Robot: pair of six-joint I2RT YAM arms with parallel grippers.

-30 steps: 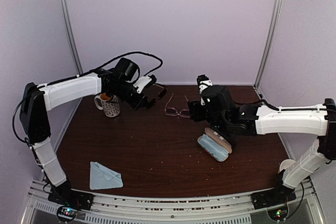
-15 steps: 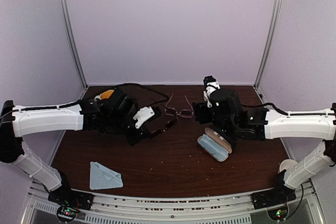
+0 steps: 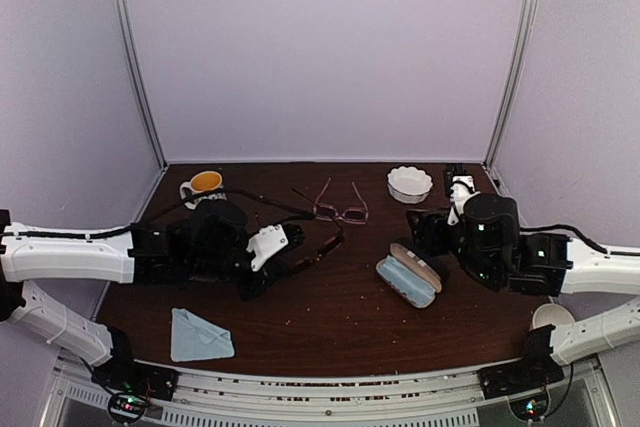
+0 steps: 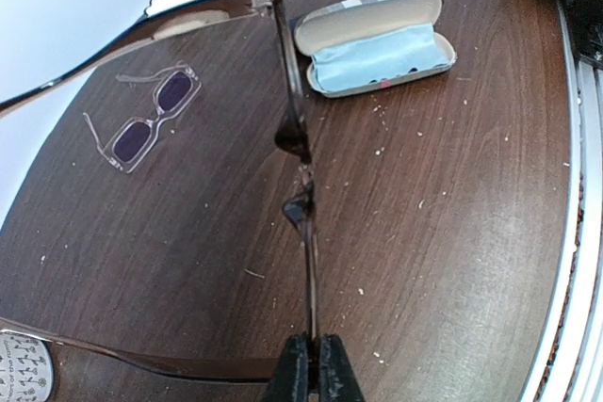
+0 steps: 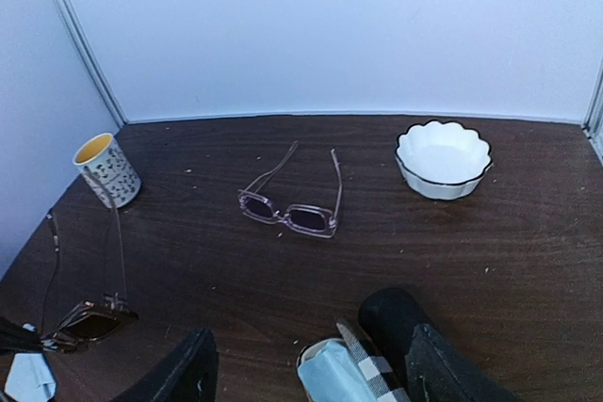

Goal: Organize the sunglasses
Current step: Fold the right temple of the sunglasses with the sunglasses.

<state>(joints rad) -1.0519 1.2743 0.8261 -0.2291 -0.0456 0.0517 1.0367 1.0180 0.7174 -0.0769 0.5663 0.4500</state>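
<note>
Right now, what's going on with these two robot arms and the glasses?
The left gripper is shut on the dark sunglasses, holding them by one corner of the frame, arms unfolded, well above the table. The pink-framed glasses lie unfolded farther back, untouched. The right gripper is open and empty, hovering by the open striped case. A mug, a white bowl and a blue cloth sit aside.

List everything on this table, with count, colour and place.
dark-framed sunglasses: one, dark brown, held by the left gripper
thin pink-framed glasses: one, pink, arms open, far centre
striped oblong case: one, tan with blue lining, open, right of centre
scalloped bowl: one, white, far right
patterned mug: one, white with yellow inside, far left
folded cloth: one, light blue, near left
left gripper: shut on the dark sunglasses
right gripper: open, near the case
</note>
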